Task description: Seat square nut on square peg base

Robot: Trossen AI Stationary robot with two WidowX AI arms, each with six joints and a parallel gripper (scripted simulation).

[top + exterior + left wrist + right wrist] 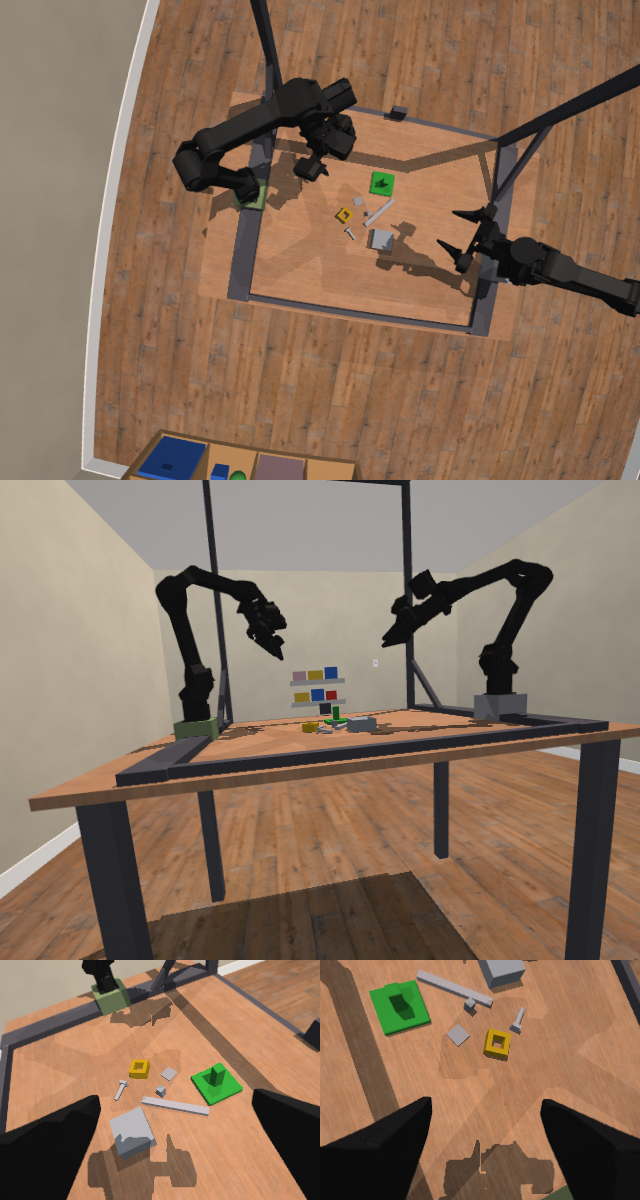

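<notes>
The yellow square nut point(344, 214) lies flat on the table near the middle; it also shows in the left wrist view point(139, 1068) and the right wrist view point(497, 1043). The green base with its upright square peg point(382, 183) stands apart from the nut, toward the back point(216, 1083) point(400, 1006). My left gripper point(446, 227) is wide open and empty, high above the table on the grey-pedestal side. My right gripper point(311, 167) is open and empty, high above the table on the green-pedestal side.
Around the nut lie a grey bolt point(349, 233), a small flat grey plate point(357, 200), a tiny grey cube point(367, 213), a long grey bar point(378, 212) and a grey block point(382, 239). None touches the nut. A dark frame rims the table.
</notes>
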